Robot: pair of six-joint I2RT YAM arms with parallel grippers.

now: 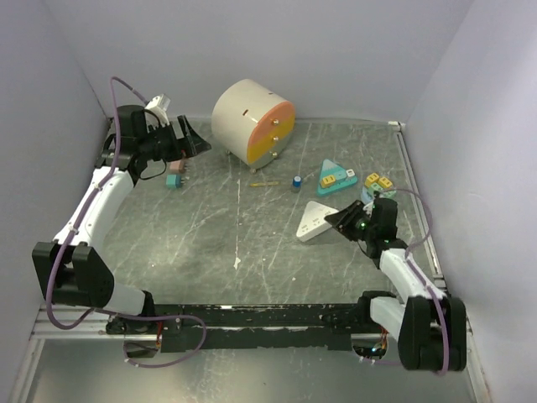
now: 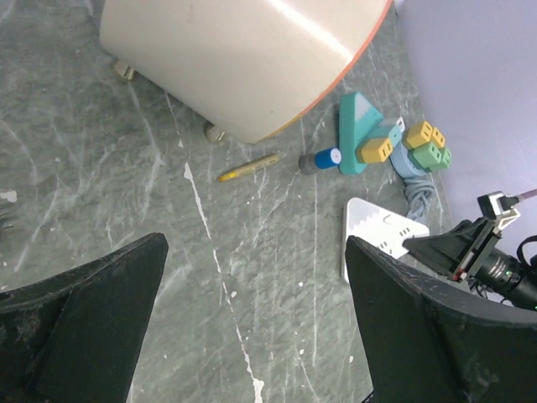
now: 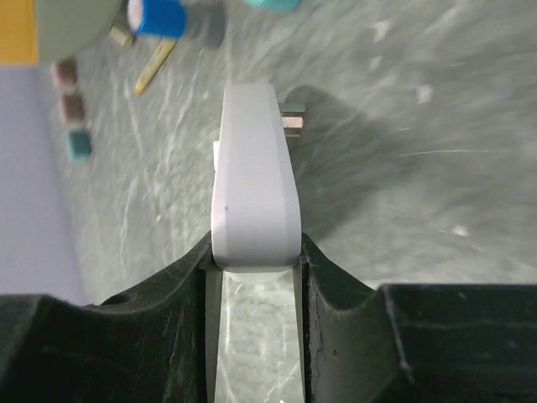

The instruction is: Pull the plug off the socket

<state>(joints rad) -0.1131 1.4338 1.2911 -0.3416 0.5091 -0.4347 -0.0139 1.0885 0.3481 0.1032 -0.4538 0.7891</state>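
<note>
My right gripper (image 1: 346, 220) is shut on the corner of the white triangular socket (image 1: 314, 223), which is held tilted up off the table. In the right wrist view the socket (image 3: 254, 168) is edge-on between my fingers (image 3: 336, 294), with metal prongs on its right side. It also shows in the left wrist view (image 2: 377, 225). A small teal plug (image 1: 174, 180) lies at the far left, apart from the socket, seen small in the right wrist view (image 3: 78, 144). My left gripper (image 1: 190, 139) is open and empty above the table near that plug; its midpoint is over bare table (image 2: 256, 336).
A cream round drawer cabinet (image 1: 252, 122) with orange and yellow fronts stands at the back. A teal triangular socket (image 1: 333, 178) with yellow plugs, a light blue round socket (image 1: 377, 183), a blue cylinder (image 1: 297, 181) and a yellow stick (image 1: 264, 183) lie right of centre. Walls enclose the table.
</note>
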